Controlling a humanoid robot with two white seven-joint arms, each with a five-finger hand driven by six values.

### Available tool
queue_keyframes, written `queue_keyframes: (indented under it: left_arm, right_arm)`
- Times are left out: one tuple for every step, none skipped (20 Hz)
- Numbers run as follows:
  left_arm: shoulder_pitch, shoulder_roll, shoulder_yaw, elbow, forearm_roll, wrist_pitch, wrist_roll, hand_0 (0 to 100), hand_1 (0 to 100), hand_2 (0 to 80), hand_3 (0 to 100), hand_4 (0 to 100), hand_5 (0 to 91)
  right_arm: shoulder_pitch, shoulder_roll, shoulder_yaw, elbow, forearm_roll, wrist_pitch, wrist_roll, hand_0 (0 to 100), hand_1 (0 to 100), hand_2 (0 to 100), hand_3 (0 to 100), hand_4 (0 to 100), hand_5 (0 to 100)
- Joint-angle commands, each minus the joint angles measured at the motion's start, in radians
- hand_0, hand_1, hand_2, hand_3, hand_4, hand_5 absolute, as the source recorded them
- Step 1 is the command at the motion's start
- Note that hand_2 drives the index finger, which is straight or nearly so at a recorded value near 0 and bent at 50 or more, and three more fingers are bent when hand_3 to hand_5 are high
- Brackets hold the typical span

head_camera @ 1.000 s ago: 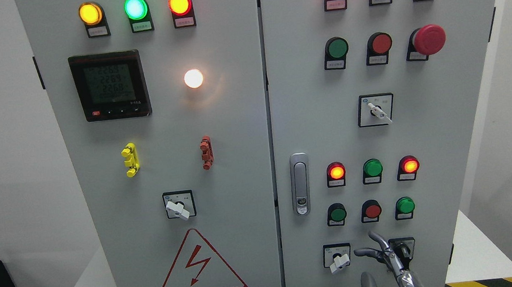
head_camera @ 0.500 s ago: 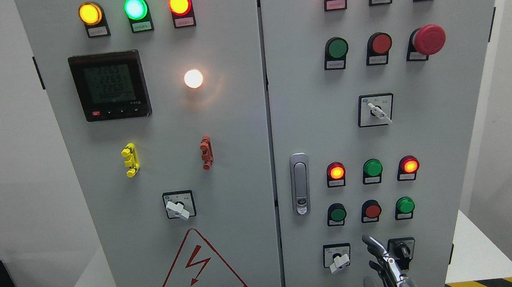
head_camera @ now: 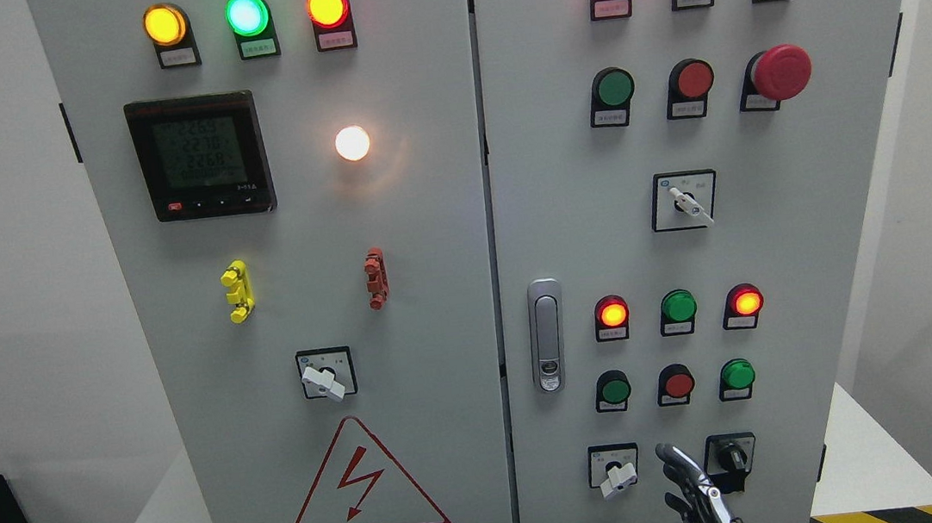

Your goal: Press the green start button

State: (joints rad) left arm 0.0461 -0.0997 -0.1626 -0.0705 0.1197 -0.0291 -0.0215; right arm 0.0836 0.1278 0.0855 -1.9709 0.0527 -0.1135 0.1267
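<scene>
The grey control cabinet [head_camera: 463, 236] fills the view. On its right door, a dark green push button [head_camera: 614, 87] sits in the upper row beside a red one [head_camera: 694, 79]. Lower down are another dark green button [head_camera: 615, 389], a red button [head_camera: 678, 383] and a brighter green button [head_camera: 738, 374]. My right hand [head_camera: 687, 489] rises from the bottom edge between two rotary switches [head_camera: 615, 467] [head_camera: 731, 454], below the red button. Its fingers are loosely bent, hold nothing and touch no button. The left arm is out of view.
A red mushroom stop button [head_camera: 780, 72] juts out at the upper right. A door handle [head_camera: 547, 335] sits left of the lower buttons. Lit lamps line the top of both doors, and a meter display [head_camera: 199, 155] is on the left door. Yellow-black tape marks the floor.
My right hand has sunk lower and drifted slightly left, and its spread fingers have drawn closer together. The panel lamps and switches are unchanged.
</scene>
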Motion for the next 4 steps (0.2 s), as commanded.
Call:
queue_keyframes:
  left_arm:
    - [0.000, 0.000, 0.000, 0.000, 0.000, 0.000, 0.000, 12, 56, 0.0, 0, 0, 0.0]
    - [0.000, 0.000, 0.000, 0.000, 0.000, 0.000, 0.000, 12, 56, 0.0, 0, 0, 0.0]
    - [0.000, 0.000, 0.000, 0.000, 0.000, 0.000, 0.000, 12, 56, 0.0, 0, 0, 0.0]
    - [0.000, 0.000, 0.000, 0.000, 0.000, 0.000, 0.000, 12, 56, 0.0, 0, 0, 0.0]
  right_arm:
    - [0.016, 0.000, 0.016, -0.036, -0.010, 0.000, 0.001, 42, 17, 0, 0, 0, 0]
    - [0.019, 0.000, 0.014, -0.036, -0.010, 0.001, 0.001, 42, 17, 0, 0, 0, 0]
    - [0.021, 0.000, 0.014, -0.037, -0.011, 0.001, 0.001, 42, 17, 0, 0, 0, 0]
    - [0.022, 0.000, 0.013, -0.037, -0.011, 0.001, 0.001, 42, 17, 0, 0, 0, 0]
